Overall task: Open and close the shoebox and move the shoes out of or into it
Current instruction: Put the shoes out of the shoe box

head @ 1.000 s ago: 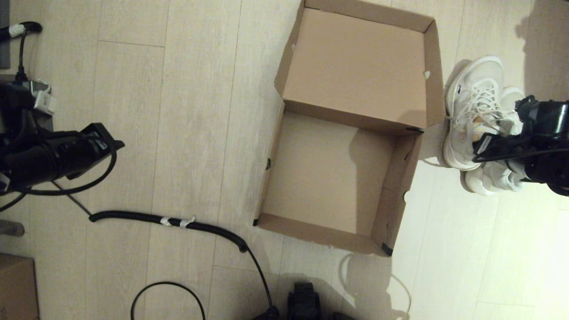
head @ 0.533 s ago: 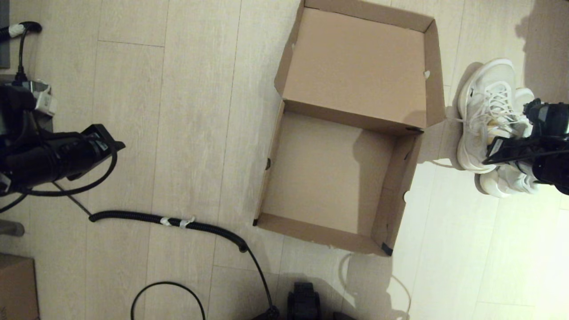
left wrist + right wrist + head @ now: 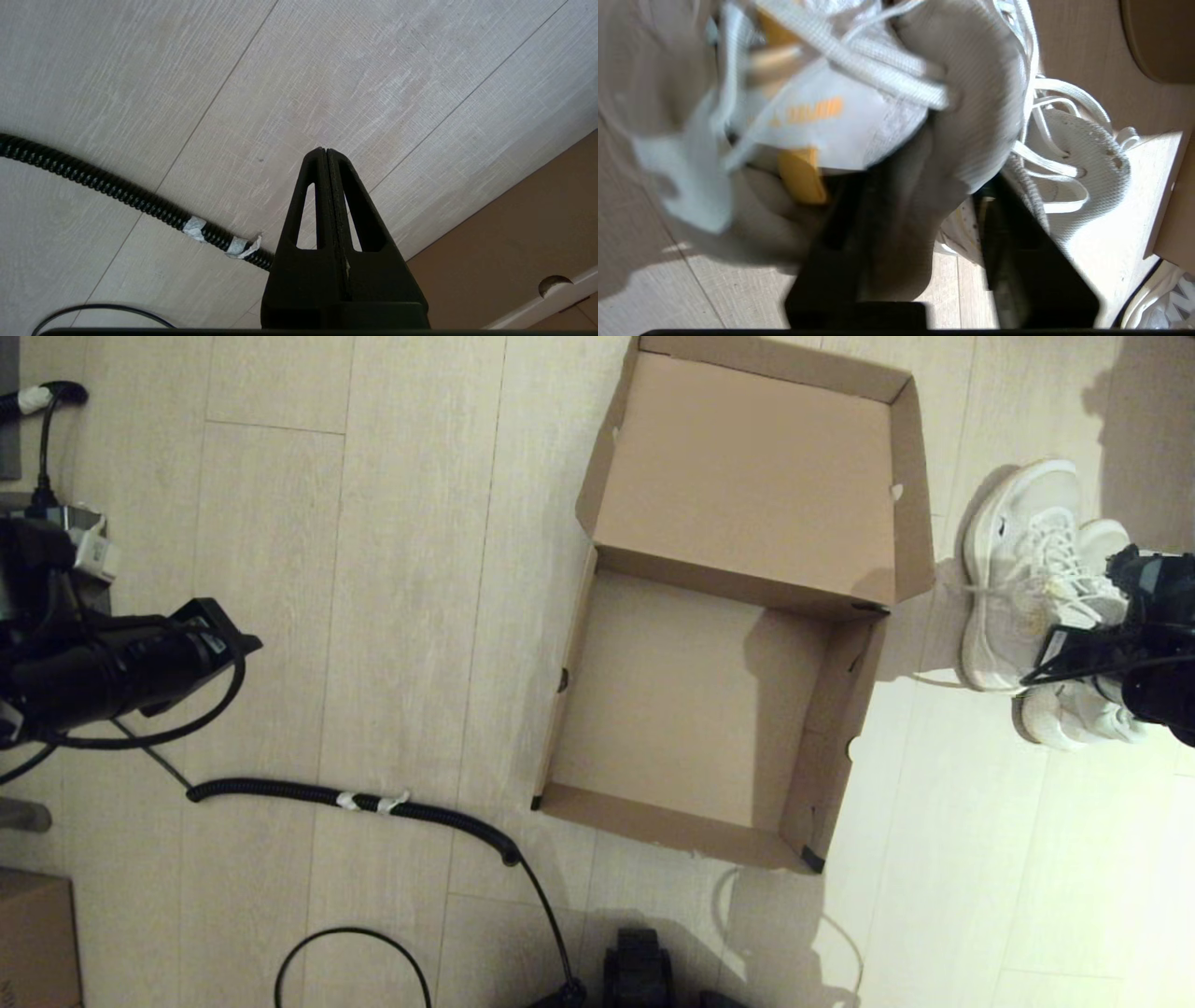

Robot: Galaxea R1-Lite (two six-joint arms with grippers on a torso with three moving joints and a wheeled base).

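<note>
**Supervisor:** Report task status.

**Operator:** I see the shoebox point(image 3: 719, 644) on the floor point(image 3: 373, 569) with its lid folded fully back and its tray empty. Opening is done. Both shoes point(image 3: 1027, 579) sit outside, just beside the box wall on my right-arm side. I judge that either the shoes are out and only closing the lid is left, or loading them is left as well; I cannot tell which from here.

**Supervisor:** Right arm pose?

**Operator:** The right gripper point(image 3: 1088, 649) is low over the pair, at the heel end of the shoes, with its body reaching in from the side away from the box. In the right wrist view the fingers point(image 3: 1017, 242) stand a moderate way apart, with the collar fabric of the nearer shoe point(image 3: 934, 116) between them. I judge that as gripping the collar, though I cannot confirm that both pads make contact. The second shoe point(image 3: 1078, 158) lies just beside it, on the side away from the box.

**Supervisor:** Left arm?

**Operator:** The left gripper point(image 3: 325, 154) is parked, well apart from the box on the opposite side, fingers pressed together on nothing. A corrugated cable point(image 3: 117, 189) lies on the floor ahead of its tips.
</note>
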